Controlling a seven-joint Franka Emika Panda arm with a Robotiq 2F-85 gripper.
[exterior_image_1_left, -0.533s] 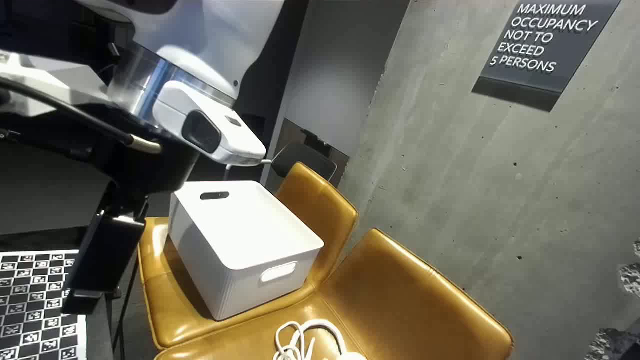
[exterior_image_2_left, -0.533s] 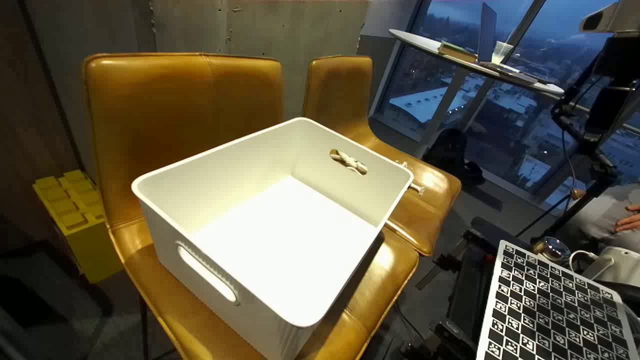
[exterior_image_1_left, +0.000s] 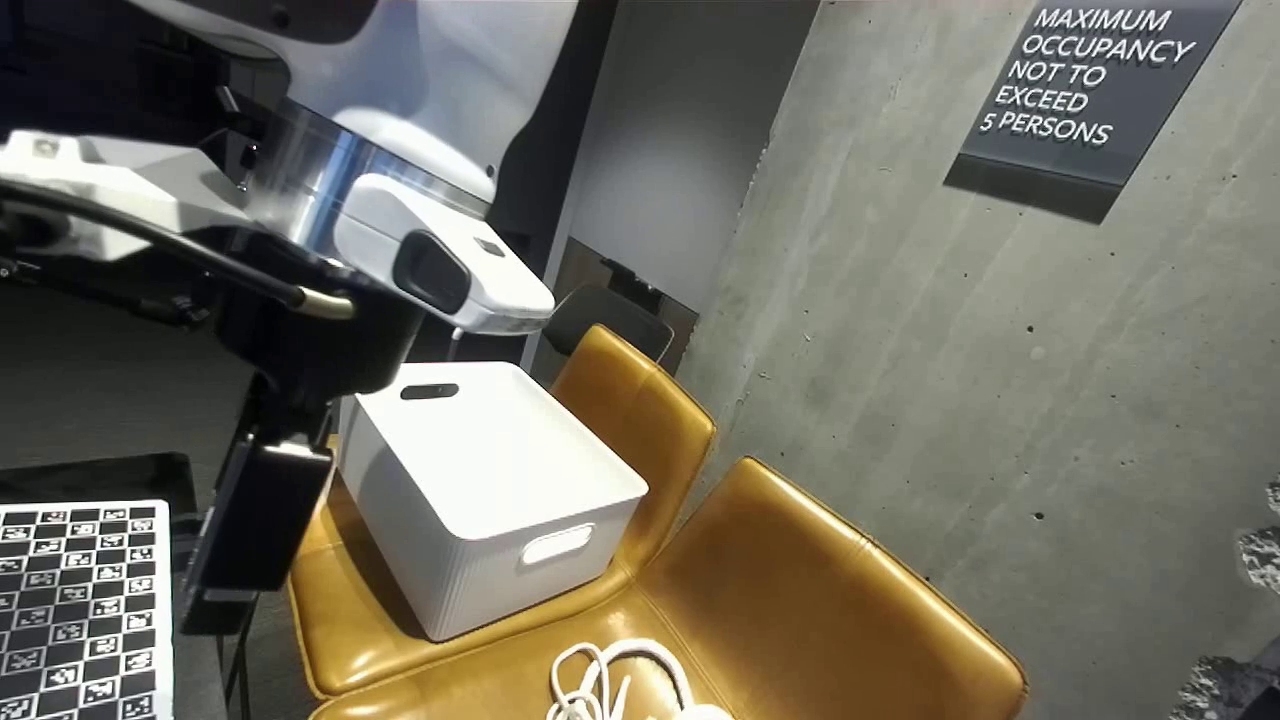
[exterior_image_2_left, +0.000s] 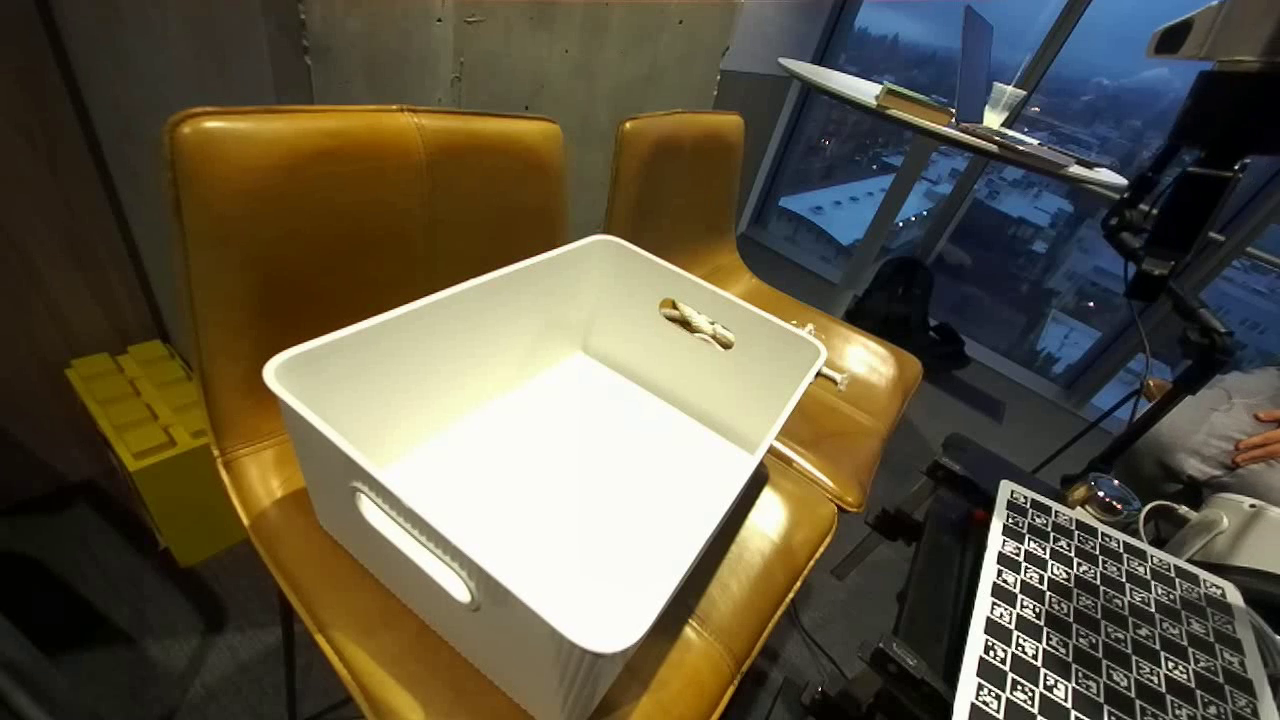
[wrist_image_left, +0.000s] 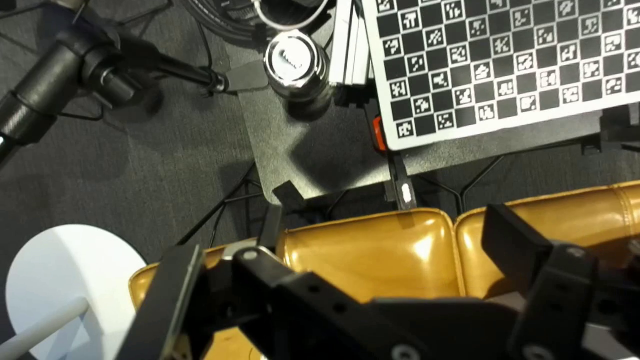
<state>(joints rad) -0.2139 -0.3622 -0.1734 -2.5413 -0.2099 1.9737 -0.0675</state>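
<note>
My gripper is open in the wrist view, its black fingers wide apart with nothing between them. Below it show tan leather chair seats. In an exterior view the gripper hangs tilted beside the chair that holds a white bin, near a checkered marker board. The bin also shows in an exterior view; nothing is seen inside it. The gripper there is at the right, away from the bin. A pale rope shows through the bin's handle slot, and white loops lie on the neighbouring seat.
The marker board lies on a dark stand beside the chairs, near a shiny silver cylinder. A black jointed stand and a white round base are at left. A yellow block stands behind a chair. A concrete wall backs the chairs.
The arm and gripper have moved rightward and slightly down in an exterior view, and leftward in an exterior view from elsewhere, nearer the bin's chair. The bin, chairs and board have not moved.
</note>
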